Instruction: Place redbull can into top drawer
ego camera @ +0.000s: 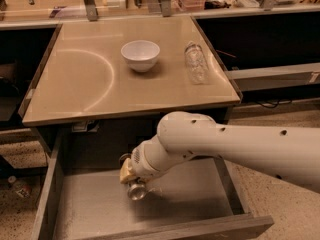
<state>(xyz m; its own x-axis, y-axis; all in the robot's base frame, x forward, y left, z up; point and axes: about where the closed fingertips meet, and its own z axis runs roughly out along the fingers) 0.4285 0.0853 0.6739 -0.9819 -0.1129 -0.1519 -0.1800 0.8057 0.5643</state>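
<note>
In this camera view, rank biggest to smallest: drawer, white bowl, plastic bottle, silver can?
1. top drawer
2. white bowl and plastic bottle, too alike to rank
3. redbull can, at the gripper inside the drawer

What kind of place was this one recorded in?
Probably a lab or office workroom: a tan table over an open grey drawer, cluttered benches behind. The pincer is inside the drawer, by the redbull can.
</note>
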